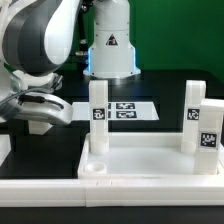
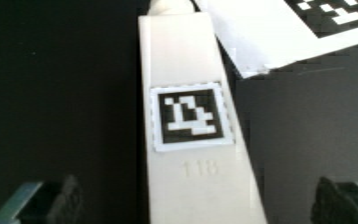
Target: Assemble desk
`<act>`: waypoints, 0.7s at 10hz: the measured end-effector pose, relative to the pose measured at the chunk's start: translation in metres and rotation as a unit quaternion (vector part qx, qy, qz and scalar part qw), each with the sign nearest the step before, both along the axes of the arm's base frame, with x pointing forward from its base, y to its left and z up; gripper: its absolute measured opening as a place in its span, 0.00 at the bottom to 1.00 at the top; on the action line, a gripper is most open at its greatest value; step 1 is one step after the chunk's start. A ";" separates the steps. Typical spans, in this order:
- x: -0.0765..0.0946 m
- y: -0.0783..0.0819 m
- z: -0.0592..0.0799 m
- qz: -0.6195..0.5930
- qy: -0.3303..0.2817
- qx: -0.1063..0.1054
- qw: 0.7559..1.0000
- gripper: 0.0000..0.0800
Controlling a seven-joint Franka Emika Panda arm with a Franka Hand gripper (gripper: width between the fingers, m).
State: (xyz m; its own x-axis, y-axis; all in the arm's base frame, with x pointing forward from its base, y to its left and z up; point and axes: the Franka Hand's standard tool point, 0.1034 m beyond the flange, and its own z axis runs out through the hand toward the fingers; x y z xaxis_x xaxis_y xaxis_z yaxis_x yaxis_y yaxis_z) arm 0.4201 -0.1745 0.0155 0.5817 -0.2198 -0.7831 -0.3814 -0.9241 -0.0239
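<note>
Over on the exterior view's left, the tool (image 1: 38,110) hovers with its jaws wide apart, nothing held. The wrist view looks at a slant down on a tagged leg (image 2: 194,120) lying between the fingertips (image 2: 34,195). Further right, the tabletop (image 1: 150,160) sits on the table with three legs standing. Looks like the last-leg pickup: it needs to drop down and clamp.

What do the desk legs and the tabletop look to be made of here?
Desk legs, e.g. the leg under the wrist camera: likely white plastic, matte and smooth, with square moulded edges; its tag looks like a printed black-and-white sticker. Tabletop: seemingly the same matte white plastic, with a raised rim and a round corner socket.
</note>
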 end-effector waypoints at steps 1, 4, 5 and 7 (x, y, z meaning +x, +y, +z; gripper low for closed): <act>-0.006 -0.001 0.003 -0.023 0.036 0.008 0.999 0.81; -0.001 -0.006 -0.001 -0.033 0.045 0.005 0.998 0.65; -0.002 -0.007 -0.002 -0.034 0.046 0.005 0.998 0.65; -0.001 -0.007 -0.002 -0.034 0.044 0.005 0.998 0.35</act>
